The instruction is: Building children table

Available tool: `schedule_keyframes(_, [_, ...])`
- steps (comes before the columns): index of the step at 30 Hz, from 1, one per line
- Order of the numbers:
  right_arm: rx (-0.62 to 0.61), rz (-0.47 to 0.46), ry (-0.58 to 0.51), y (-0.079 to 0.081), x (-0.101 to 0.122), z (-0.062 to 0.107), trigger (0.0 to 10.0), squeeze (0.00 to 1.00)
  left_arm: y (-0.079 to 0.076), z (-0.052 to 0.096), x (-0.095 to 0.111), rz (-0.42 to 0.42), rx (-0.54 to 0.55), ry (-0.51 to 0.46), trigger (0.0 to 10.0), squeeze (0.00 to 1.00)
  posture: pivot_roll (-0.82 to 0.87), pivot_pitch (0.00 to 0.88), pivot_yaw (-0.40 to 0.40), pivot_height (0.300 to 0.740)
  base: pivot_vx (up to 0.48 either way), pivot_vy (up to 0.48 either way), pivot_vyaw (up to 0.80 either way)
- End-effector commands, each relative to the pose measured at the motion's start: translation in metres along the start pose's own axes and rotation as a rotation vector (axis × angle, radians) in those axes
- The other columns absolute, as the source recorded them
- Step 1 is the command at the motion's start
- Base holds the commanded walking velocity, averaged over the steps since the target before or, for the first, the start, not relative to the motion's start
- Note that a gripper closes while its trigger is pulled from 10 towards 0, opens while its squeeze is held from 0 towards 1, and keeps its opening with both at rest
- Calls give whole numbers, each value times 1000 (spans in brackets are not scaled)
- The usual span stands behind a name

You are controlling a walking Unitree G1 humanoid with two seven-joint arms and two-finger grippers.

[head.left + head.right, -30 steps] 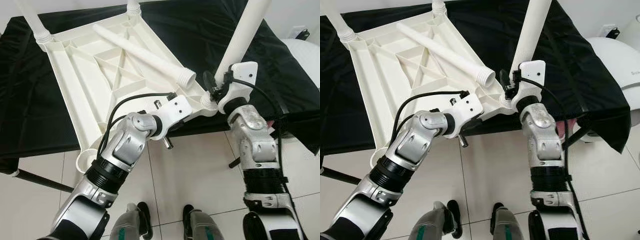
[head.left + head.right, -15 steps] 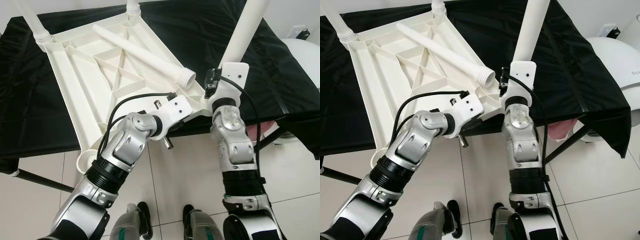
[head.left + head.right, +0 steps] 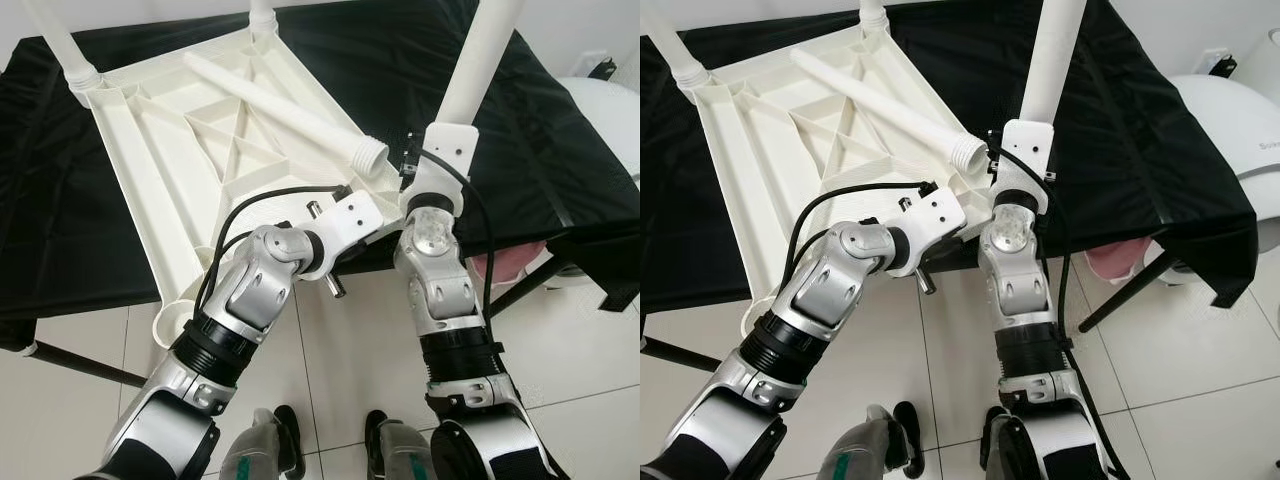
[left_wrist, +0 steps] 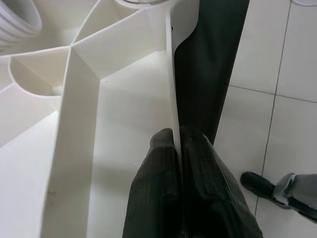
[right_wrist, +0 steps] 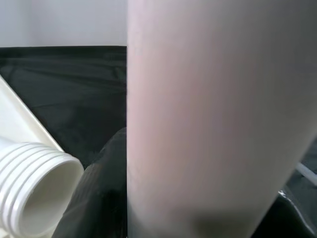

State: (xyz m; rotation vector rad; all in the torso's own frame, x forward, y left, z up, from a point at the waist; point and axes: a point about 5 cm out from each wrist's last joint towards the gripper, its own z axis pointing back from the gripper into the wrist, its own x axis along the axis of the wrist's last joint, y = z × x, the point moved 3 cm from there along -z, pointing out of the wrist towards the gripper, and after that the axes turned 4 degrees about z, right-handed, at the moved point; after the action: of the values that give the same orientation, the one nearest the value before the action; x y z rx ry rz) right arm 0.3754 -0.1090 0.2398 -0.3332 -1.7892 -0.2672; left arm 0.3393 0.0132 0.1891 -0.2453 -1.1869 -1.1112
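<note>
Your left gripper (image 4: 178, 148) stays pinched shut on the rim of the upturned white plastic ribbed tabletop (image 3: 190, 150) on the black cloth-covered bench (image 3: 560, 130). Your right gripper (image 3: 1012, 150), clamped around the upright white leg tube (image 3: 470, 70), has swung its forearm inward, apparently screwing it in. A loose threaded leg (image 3: 290, 105) lies waiting.

The upright white plastic leg (image 3: 478, 60) is cut off at the picture's top edge; the right pincer's fingers are hidden behind its wrist housing.
</note>
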Motion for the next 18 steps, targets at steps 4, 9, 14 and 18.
schedule_keyframes(4, [5, -17, 117, 15, -21, 9, 10000, 1000, 9, 1, 3, -18, 105, 1, 10000, 0, -133, 198, 38, 740, 0, 0, 0])
schedule_keyframes(9, [-9, -6, 90, 11, -18, 8, 10000, 1000, 9, 1, 3, -17, 107, 2, 10000, 0, -134, 199, 37, 740, 0, 0, 0])
schedule_keyframes(14, [25, -35, 82, 7, -17, 10, 10000, 1000, 9, 1, 3, -15, 106, 1, 10000, 0, -141, 204, 37, 740, 0, 0, 0])
schedule_keyframes(18, [100, -96, 75, 6, -12, 11, 10000, 396, 9, 1, 3, -14, 104, 0, 10000, 0, -143, 205, 38, 740, 0, 0, 0])
